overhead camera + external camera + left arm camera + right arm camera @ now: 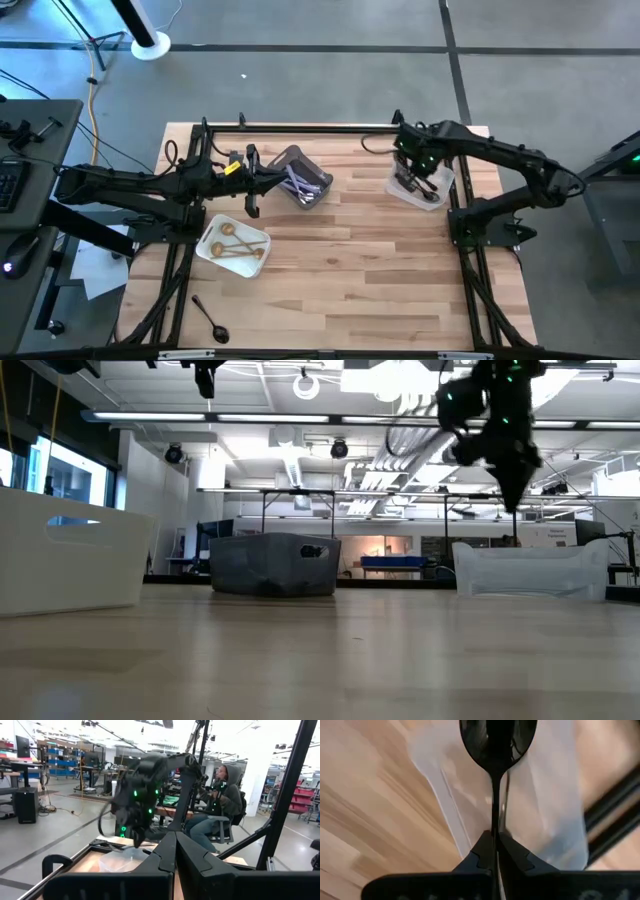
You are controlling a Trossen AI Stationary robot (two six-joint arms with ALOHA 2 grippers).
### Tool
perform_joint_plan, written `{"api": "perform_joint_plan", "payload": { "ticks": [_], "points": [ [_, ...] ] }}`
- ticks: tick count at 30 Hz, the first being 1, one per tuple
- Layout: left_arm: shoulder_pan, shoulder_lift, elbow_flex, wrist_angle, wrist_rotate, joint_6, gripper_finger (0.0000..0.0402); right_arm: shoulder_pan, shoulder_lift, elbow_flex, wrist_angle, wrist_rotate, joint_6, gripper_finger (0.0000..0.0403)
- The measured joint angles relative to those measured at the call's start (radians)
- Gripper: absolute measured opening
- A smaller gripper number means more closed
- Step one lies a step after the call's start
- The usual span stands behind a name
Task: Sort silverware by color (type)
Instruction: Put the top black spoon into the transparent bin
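Note:
My right gripper (413,172) points down over the clear tub (432,190) at the table's far right and is shut on a black spoon (497,740), whose bowl hangs over the tub (545,805). In the low view the gripper (512,495) is above the tub (530,570). My left gripper (175,842) is shut on nothing. It is raised beside the grey bin (318,172) and points toward the table's right. Gold spoons (238,243) lie in the white tray (212,232). Lilac and silver pieces (303,186) lie in the bin. Another black spoon (211,318) lies near the front left edge. My right gripper pinches the black spoon's slim handle (495,820) between its two fingers (480,852), coming from above and pointing down, the fingers across the handle. The spoon is lifted clear and held roughly level, its bowl out to the side of the fingers, over the clear tub.
Bare wood covers the table's middle and near right (380,280). The table frame's black bars run along the far edge (300,127) and both sides. In the left wrist view a seated person (220,805) is in the room beyond the table.

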Motion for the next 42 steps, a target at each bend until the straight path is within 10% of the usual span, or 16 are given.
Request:
{"api": "perform_joint_plan", "payload": {
  "ticks": [42],
  "points": [
    [0.0,0.0,0.0,0.04,-0.08,0.042,0.0,-0.242,0.09,-0.384,0.388,-0.107,-0.078,0.0]
  ]
}}
